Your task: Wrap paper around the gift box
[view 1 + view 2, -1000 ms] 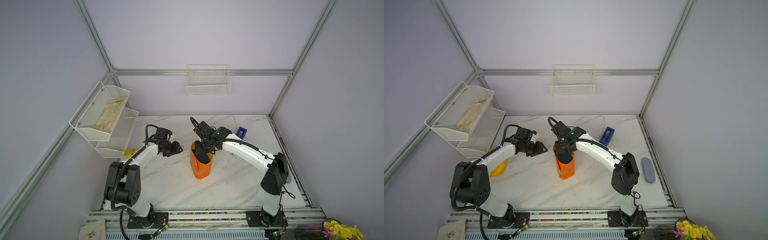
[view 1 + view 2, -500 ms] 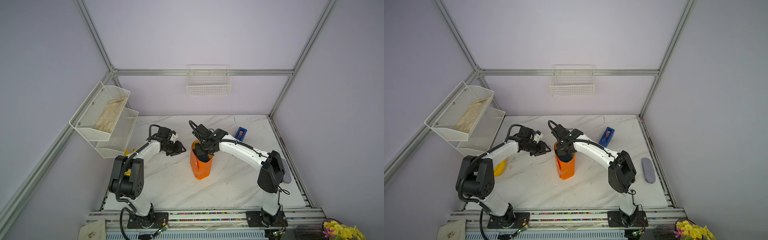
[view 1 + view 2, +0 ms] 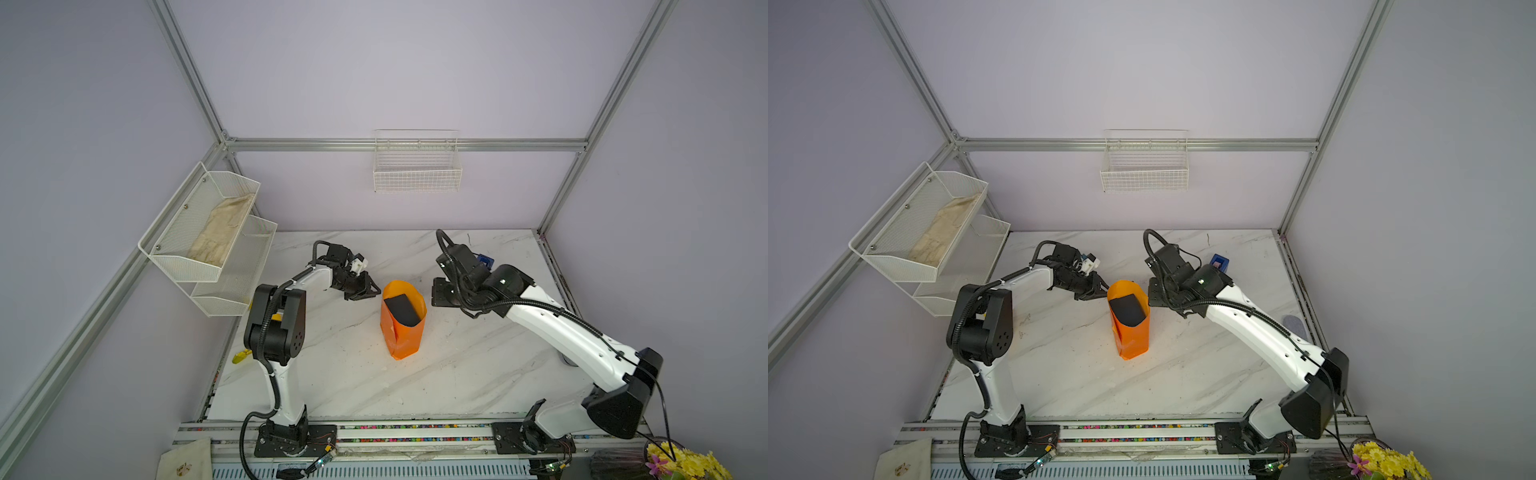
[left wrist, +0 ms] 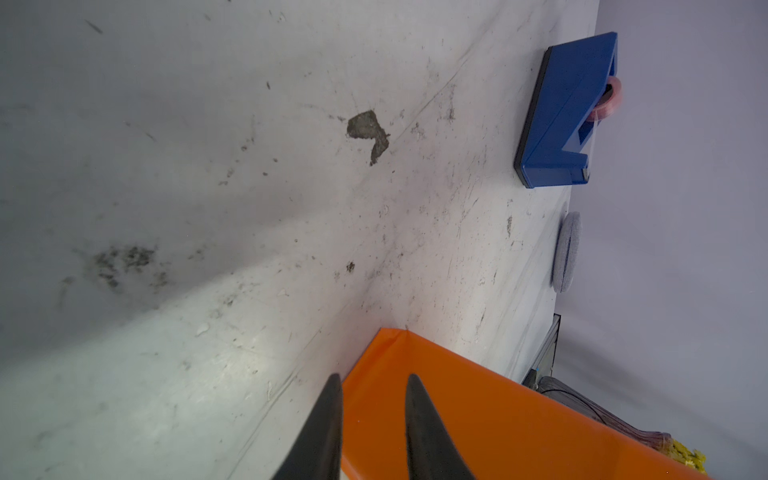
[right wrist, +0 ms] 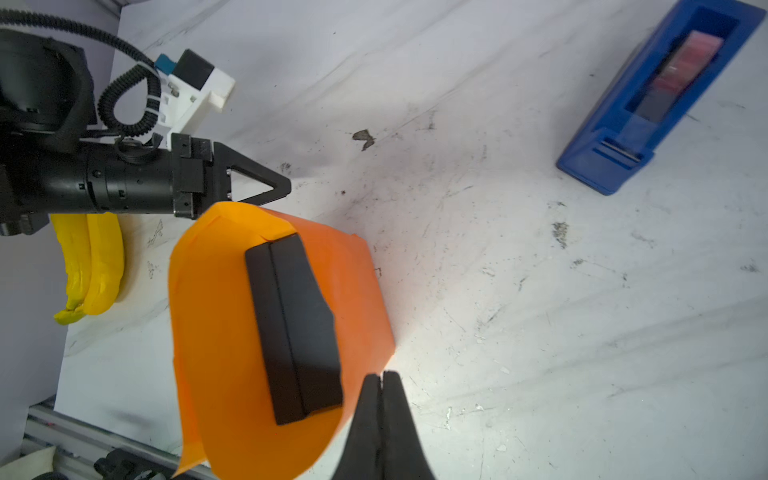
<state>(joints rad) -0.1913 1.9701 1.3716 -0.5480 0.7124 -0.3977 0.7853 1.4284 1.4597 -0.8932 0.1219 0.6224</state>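
Observation:
The orange paper (image 3: 402, 338) (image 3: 1132, 336) stands on the marble table as an upright open sleeve around the dark gift box (image 3: 401, 309) (image 3: 1128, 309) (image 5: 297, 328). Low beside its left rim is my left gripper (image 3: 371, 291) (image 3: 1100, 288) (image 4: 374, 388); its jaws stand narrowly apart, and in the left wrist view the paper (image 4: 478, 415) shows behind the gap, one finger along its edge. My right gripper (image 3: 436, 293) (image 3: 1153, 292) (image 5: 381, 376) is shut and empty, with its tips just off the sleeve's right rim (image 5: 208, 332).
A blue tape dispenser (image 3: 484, 261) (image 4: 565, 112) (image 5: 660, 95) lies at the back right. Yellow bananas (image 5: 91, 266) lie at the table's left edge under the wire shelves (image 3: 199, 232). A grey disc (image 3: 1295, 324) sits by the right edge. A wire basket (image 3: 417, 166) hangs on the back wall.
My right gripper has drawn back to the right, off the top of the sleeve. My left gripper has come in to the sleeve's left rim and its jaws have narrowed.

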